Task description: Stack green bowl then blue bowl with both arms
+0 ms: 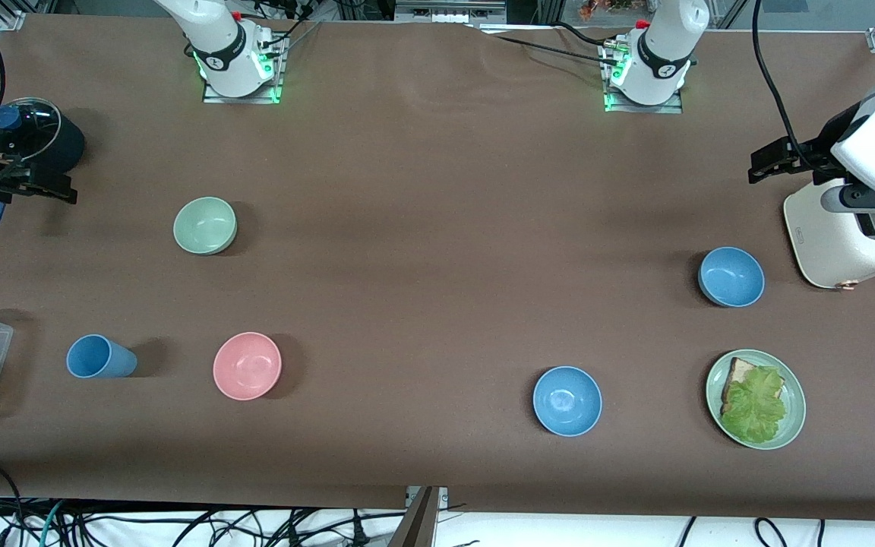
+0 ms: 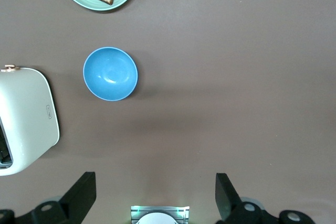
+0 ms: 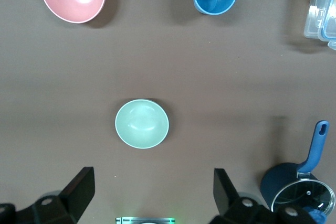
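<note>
On the table (image 1: 437,190), the pale green bowl (image 1: 205,225) sits upright, empty.

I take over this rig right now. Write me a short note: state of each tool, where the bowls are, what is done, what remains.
Left tool: open, holds nothing, up over the left arm's end of the table by the toaster.
Right tool: open, holds nothing, up over the right arm's end by the pot.
Green bowl: on the table, toward the right arm's end, farther from the front camera than the pink bowl.
Blue bowls: one beside the toaster, one nearer the front camera.
Done: nothing, no bowl is stacked.
Left: grasp the green bowl, then stack it with a blue one.
</note>
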`<state>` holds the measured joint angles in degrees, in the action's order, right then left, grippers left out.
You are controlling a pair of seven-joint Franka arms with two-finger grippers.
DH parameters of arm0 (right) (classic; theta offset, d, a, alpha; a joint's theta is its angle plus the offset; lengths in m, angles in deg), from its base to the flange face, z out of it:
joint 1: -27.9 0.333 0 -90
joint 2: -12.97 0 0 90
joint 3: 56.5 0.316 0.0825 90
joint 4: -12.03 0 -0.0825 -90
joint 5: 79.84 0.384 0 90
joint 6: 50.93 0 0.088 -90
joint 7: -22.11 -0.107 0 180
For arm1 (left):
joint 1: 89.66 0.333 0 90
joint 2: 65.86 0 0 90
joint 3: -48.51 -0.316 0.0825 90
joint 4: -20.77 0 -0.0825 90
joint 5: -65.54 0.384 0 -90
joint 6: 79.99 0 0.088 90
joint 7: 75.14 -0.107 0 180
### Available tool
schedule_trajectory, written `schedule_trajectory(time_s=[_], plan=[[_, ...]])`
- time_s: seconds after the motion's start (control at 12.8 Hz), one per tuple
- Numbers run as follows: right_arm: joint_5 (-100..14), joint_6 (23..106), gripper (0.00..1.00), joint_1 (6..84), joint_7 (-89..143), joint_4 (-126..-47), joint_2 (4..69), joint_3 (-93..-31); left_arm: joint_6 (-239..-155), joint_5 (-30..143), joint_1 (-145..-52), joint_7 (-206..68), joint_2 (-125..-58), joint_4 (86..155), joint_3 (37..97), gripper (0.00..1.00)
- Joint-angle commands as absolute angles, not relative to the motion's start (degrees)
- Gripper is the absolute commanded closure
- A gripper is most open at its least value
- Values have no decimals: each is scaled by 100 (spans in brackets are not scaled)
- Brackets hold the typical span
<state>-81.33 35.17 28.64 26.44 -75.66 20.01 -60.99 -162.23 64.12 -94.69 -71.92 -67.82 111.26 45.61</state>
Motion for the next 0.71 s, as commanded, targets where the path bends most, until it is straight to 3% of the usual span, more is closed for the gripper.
schedule_trajectory(time_s=[0.0,0.63], plan=[[-8212,3468,0,2764,2686,-7454,2035,-5993,-16312,6352,-9449,-7206,-6736,11182,4579,0],[-8195,3468,0,2773,2677,-7445,2035,-5984,-16568,6361,-9449,-7224,-6472,11586,4579,0]])
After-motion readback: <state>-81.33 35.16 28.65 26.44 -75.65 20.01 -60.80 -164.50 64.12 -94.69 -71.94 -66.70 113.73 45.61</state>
